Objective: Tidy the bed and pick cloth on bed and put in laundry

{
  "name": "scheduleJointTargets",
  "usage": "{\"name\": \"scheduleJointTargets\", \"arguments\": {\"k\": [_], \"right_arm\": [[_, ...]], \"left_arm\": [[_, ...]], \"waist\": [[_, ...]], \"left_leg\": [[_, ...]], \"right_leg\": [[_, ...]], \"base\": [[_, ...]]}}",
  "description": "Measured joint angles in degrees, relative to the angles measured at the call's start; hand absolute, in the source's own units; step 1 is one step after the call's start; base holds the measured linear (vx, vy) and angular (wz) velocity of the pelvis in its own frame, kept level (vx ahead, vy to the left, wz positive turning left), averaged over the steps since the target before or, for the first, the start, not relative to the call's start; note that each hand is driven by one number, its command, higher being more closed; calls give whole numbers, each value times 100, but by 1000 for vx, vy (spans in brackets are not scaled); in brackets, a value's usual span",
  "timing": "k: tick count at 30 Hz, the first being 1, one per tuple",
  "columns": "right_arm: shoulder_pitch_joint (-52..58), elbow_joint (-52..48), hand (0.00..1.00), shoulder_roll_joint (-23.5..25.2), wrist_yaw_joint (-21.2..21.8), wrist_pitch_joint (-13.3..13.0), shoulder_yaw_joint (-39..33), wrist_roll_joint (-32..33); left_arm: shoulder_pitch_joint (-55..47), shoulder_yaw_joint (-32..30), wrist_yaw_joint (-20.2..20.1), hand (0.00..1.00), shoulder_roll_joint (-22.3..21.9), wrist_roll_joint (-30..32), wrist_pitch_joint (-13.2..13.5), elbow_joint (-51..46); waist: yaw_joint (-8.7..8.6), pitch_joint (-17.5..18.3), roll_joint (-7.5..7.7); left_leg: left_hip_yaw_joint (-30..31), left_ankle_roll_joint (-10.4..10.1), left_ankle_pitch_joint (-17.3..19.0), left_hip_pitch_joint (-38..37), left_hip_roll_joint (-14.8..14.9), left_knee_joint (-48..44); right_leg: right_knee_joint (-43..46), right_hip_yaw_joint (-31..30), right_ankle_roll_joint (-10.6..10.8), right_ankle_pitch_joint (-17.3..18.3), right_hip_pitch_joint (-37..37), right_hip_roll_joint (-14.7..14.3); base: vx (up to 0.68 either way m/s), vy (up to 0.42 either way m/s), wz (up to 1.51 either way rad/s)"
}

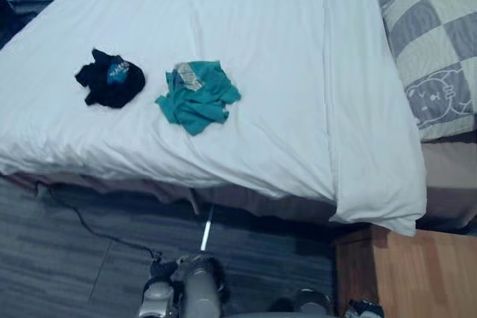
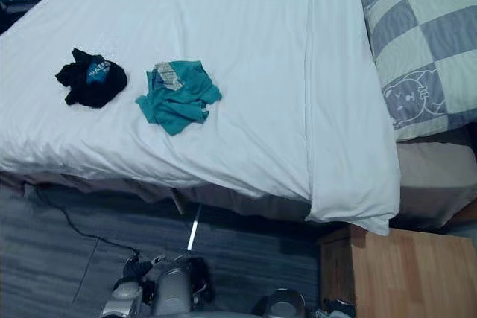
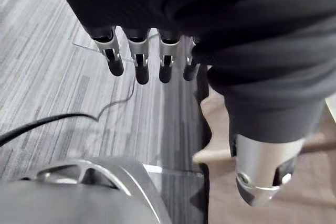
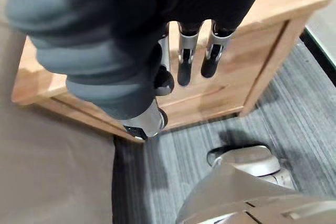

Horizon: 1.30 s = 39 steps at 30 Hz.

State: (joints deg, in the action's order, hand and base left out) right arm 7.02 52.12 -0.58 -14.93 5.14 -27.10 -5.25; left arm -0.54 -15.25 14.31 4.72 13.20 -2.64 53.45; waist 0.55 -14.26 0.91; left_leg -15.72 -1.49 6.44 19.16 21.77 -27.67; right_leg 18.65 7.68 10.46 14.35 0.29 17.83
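Left hand (image 3: pixel 139 59) hung loose over the grey floor (image 3: pixel 47 77), fingers straight, nothing in it. On the white duvet (image 1: pixel 283 50) I saw a crumpled black garment (image 1: pixel 110 80) with a blue print, then a bunched-up teal shirt (image 1: pixel 197 98) near it, not touching. Right hand (image 4: pixel 185 61) dangled relaxed and empty by the wooden nightstand (image 4: pixel 262 35).

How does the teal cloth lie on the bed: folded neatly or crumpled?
Crumpled. The teal cloth lies in a bunched heap with uneven edges on the white duvet, apart from the black cloth.
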Motion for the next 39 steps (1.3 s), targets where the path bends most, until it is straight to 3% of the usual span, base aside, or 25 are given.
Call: {"name": "scheduleJointTargets", "arguments": {"k": [2,3,4,5,6,8,9,10,11,12,13,14,15,16,18,21,25,26,29,33,35,36,37,38,39], "right_arm": [[-67,234,0,-70,35,2,83,-1],[-90,310,0,-158,46,-6,143,0],[-204,541,0,-150,94,-2,242,1],[-304,697,0,-27,148,0,292,-10],[-324,724,0,-16,179,-16,331,-8],[-325,758,0,34,220,-81,345,-24],[-400,781,0,55,257,-92,401,-102],[-499,815,0,42,272,-44,565,-164],[-606,823,0,-22,279,-16,635,-181],[-653,825,0,-25,275,-34,719,-215],[-659,820,0,-19,274,-49,771,-215],[-663,794,0,-13,275,-66,798,-214],[-649,664,0,-31,271,-123,881,-206],[-616,573,0,-46,270,-140,1012,-207],[-564,487,0,-120,275,-214,1005,-204],[-565,428,0,-225,282,-230,987,-204],[-416,34,0,-226,263,-194,1025,-153],[-403,-17,0,-225,241,-189,1026,-152],[-443,-17,0,-198,250,-213,999,-150],[-567,266,0,-224,250,-126,836,-152],[-533,333,0,-236,251,-111,786,-151],[-483,335,0,-344,255,-113,787,-152],[-516,364,0,-390,257,-116,784,-152],[-535,420,0,-299,265,-122,783,-152],[-529,463,0,-120,271,-124,722,-153]], "left_arm": [[-94,-58,8,0,83,33,-9,92],[-131,-52,16,0,68,46,-15,172],[-122,-29,7,0,174,55,-75,338],[-191,-28,20,0,341,59,-80,355],[-176,11,30,0,474,114,-95,354],[-212,46,53,0,627,164,-112,529],[-222,156,72,0,627,233,-157,572],[-242,239,71,0,574,267,-175,568],[-248,305,70,0,475,271,-175,557],[-186,447,63,0,497,269,-174,546],[-149,539,62,0,525,269,-174,542],[-99,646,60,0,552,269,-180,552],[-36,720,18,0,561,272,-187,542],[-22,801,-51,0,554,275,-182,517],[153,828,-109,0,380,286,-181,523],[189,895,-260,0,173,550,-137,441],[205,843,-297,0,0,665,-83,-128],[205,849,-282,0,-15,662,-83,-164],[219,915,-245,0,-87,651,-78,-83],[297,911,-192,0,-128,651,-82,152],[292,1008,-181,0,-134,652,-76,170],[215,1152,-180,0,-177,656,-66,176],[219,1290,-182,0,-148,658,-65,219],[246,1378,-184,0,-85,660,-61,228],[288,1561,-179,0,167,664,-59,240]], "waist": [[8,70,21],[-9,131,-93],[-70,153,89],[-64,207,195],[-77,286,329],[-3,417,472],[36,463,524],[42,485,485],[2,493,431],[-98,483,416],[-149,468,393],[-186,443,354],[-255,383,261],[-305,351,241],[-343,160,129],[-331,51,-88],[-284,-265,-201],[-284,-255,-234],[-292,-136,-234],[-328,-77,-215],[-346,-45,-211],[-346,76,-350],[-369,125,-331],[-366,123,-137],[-364,194,137]], "left_leg": [[724,-182,-170,-144,272,1026],[788,-385,-272,-177,318,1106],[764,-1207,-644,53,141,681],[818,-1354,-515,291,19,253],[936,-1370,-197,506,-17,-261],[723,-1231,285,438,-85,-713],[385,-1071,389,207,-121,-671],[123,-983,368,-4,-155,-490],[-95,-810,249,-210,-190,-206],[-235,-672,53,-460,-296,264],[-292,-619,-60,-618,-364,550],[-350,-583,-201,-824,-428,896],[-461,-514,-427,-1142,-503,1365],[-516,-460,-586,-1367,-677,1699],[-481,-480,-695,-1668,-917,2060],[-435,-454,-753,-1580,-1070,1938],[-303,-533,-628,-257,-390,-1504],[-330,-434,-551,-129,-300,-1945],[-487,31,-251,-250,-154,-1346],[-6,-78,-324,-774,39,901],[279,-261,-579,-922,14,1537],[466,-189,-1384,-1054,28,1790],[507,-1069,-757,-1070,-130,1668],[501,-1177,-661,-1028,-308,1564],[495,-1056,-516,-923,-678,1339]], "right_leg": [[-36,-29,449,47,-67,367],[-66,-35,468,86,-50,439],[-224,-173,488,125,73,653],[-286,-245,515,131,101,689],[-317,-327,448,-196,127,551],[-373,-344,431,-917,131,766],[-207,-31,29,-1569,-99,960],[-123,610,-698,-2090,-282,1106],[264,1023,-897,-2042,-533,1129],[1151,1170,-537,-1308,-904,807],[1409,1103,-379,-918,-1009,429],[1496,943,-249,-531,-1086,-99],[1233,763,-378,-229,-1121,-1028],[608,806,-599,-179,-1062,-1494],[-261,801,-1174,-434,-575,-1688],[-123,483,-1232,-322,-689,-1624],[-75,614,-1242,-176,-249,-1476],[-95,601,-1237,-174,-149,-1450],[-302,360,-980,-324,-167,-1234],[-268,29,-546,-479,-498,-743],[-276,-29,-217,-508,-532,-442],[-373,-116,169,-505,-536,-345],[-520,-172,397,-608,-492,-131],[-643,-204,455,-678,-427,90],[-915,-260,448,-1006,-285,333]], "base": [[132,646,23],[160,747,28],[116,495,24],[178,498,29],[196,387,1],[209,448,-46],[179,424,-87],[174,419,-91],[136,359,-72],[132,304,-41],[166,267,-14],[134,115,5],[122,95,10],[82,65,18],[53,72,24],[44,63,20],[-12,26,8],[10,164,-26],[73,217,-41],[157,388,-23],[132,578,5],[155,826,-2],[132,713,1],[74,591,22],[44,423,17]]}}
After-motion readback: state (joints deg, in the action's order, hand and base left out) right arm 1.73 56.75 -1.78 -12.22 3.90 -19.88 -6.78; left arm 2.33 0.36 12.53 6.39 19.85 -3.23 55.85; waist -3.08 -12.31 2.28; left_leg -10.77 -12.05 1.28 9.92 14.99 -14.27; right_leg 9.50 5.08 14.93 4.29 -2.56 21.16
